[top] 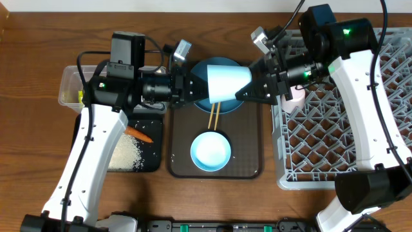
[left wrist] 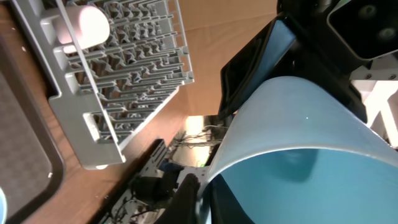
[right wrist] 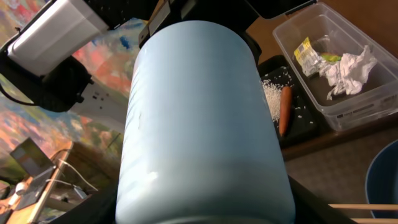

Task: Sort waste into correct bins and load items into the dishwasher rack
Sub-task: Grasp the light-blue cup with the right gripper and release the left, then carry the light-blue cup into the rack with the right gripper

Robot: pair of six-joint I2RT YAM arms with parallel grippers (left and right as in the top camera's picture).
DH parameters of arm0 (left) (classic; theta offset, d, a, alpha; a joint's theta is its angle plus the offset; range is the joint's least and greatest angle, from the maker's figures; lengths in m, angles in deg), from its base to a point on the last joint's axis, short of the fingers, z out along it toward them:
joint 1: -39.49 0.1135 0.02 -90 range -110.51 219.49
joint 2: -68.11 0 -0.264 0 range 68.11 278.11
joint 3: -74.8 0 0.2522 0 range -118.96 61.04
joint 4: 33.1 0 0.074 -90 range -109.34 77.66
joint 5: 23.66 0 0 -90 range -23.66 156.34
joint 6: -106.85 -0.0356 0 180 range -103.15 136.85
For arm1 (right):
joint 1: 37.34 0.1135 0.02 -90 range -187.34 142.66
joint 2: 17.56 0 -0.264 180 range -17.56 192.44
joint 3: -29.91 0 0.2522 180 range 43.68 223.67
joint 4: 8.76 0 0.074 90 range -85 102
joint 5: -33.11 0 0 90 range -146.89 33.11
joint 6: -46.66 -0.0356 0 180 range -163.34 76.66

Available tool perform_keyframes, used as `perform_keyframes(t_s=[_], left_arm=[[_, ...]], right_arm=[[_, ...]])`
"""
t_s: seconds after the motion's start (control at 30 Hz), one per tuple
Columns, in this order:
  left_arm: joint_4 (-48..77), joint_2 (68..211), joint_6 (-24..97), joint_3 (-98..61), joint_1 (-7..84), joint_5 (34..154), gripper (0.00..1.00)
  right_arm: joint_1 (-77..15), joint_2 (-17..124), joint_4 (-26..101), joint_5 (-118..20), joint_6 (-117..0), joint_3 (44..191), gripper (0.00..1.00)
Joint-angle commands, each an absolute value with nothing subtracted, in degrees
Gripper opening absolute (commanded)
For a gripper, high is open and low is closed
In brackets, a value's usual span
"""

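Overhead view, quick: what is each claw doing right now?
Left gripper: closed on the rim of the light blue cup.
Right gripper: closed around the same cup's narrow end.

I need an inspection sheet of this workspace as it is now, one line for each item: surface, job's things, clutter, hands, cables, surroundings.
surface: wooden table with a brown tray in the middle.
job's things: light blue cup held in the air over the dark blue plate; chopsticks lying from plate to tray; bowl on the brown tray; pink cup in the grey rack; carrot and rice in the black tray; wrapper and tissue in the clear box.
clutter: nothing seen.
hands: left hand seems to pinch the cup's rim; right hand clasps its body.
cables: black cables loop over both arms.
surroundings: colourful wall, blurred.
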State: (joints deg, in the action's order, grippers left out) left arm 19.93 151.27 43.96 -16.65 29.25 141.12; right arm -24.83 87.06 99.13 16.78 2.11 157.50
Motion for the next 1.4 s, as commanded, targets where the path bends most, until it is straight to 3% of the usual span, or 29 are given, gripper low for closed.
perform_keyframes(t_s=[0.0,0.03,0.23,0.4,0.53,0.8,0.93,1.0,1.1,1.37], left_arm=[[21.33,151.29,41.93,-16.3,29.43,136.95,0.17],[21.35,151.29,41.93,-16.3,29.43,136.4,0.17],[20.71,151.29,41.97,-16.3,29.45,129.72,0.45],[20.1,151.29,41.97,-16.3,29.45,123.88,0.5],[20.08,151.29,41.97,-16.3,29.43,120.99,0.54],[20.12,151.29,41.95,-16.3,29.43,115.68,0.84],[20.12,151.29,41.95,-16.3,29.43,115.71,0.88],[20.12,151.29,41.95,-16.32,29.43,115.71,0.9],[20.12,151.29,41.95,-16.3,29.43,115.62,0.92],[20.12,151.29,41.95,-16.3,29.43,112.97,0.96]], right_arm=[[-26.66,86.8,97.66,21.29,2.55,158.33,0.34],[-26.66,86.8,97.53,21.09,2.53,158.33,0.33],[-26.66,86.8,97.51,17.57,1.46,158.33,0.33],[-26.86,86.8,96.55,13.16,-1.65,158.33,0.27],[-26.92,86.8,93.51,5.68,-9.67,158.33,0.24],[-27.71,86.8,87.93,-23.83,-31.5,158.33,0.18],[-28.08,86.8,88.22,-40.7,-39.53,158.33,0.18],[-28.54,86.8,89.27,-49.38,-45.38,158.33,0.25],[-29.92,86.8,91.19,-59.32,-51.66,158.33,0.22],[-36.19,86.88,92.09,-63.32,-52.97,158.3,0.2]])
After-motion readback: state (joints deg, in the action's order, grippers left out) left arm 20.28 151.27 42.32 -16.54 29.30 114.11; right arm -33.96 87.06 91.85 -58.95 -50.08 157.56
